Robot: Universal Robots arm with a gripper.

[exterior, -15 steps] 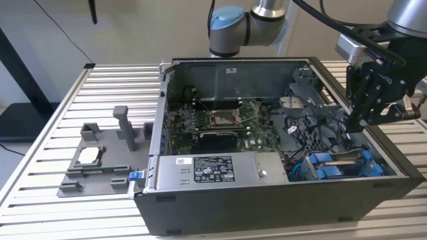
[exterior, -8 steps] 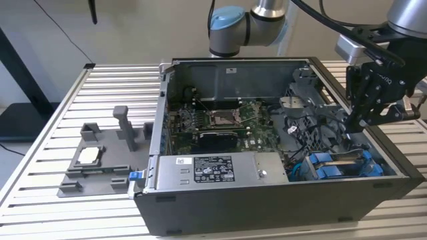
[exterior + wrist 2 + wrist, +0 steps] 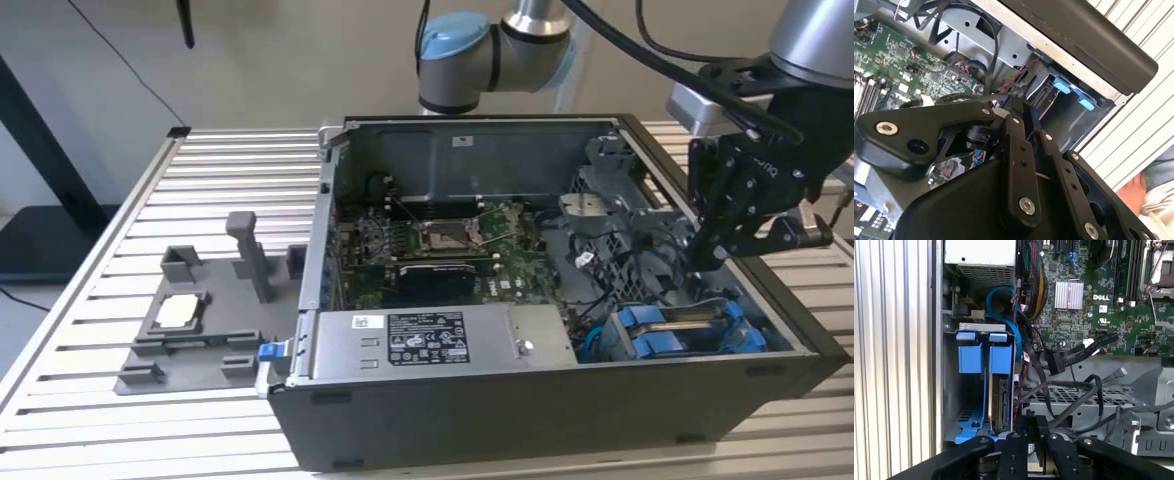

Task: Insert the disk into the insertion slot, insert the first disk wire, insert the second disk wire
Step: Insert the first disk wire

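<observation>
The disk stands on edge in its blue carrier, seated in the grey insertion slot at the front corner of the open computer case. In the exterior view the disk lies on that view's right. My black gripper hangs inside the case just behind it. In both wrist views the gripper has its fingers close together, nearly shut. Loose black wires run beside the tips, one ending in a flat plug, another in a small plug. Whether a wire is pinched is hidden.
A silver power-supply box fills the case front, with the green motherboard behind it. A perforated metal cage sits beside the slot. A grey fixture stands on the slatted table at the exterior view's left. A person's hand is outside the case.
</observation>
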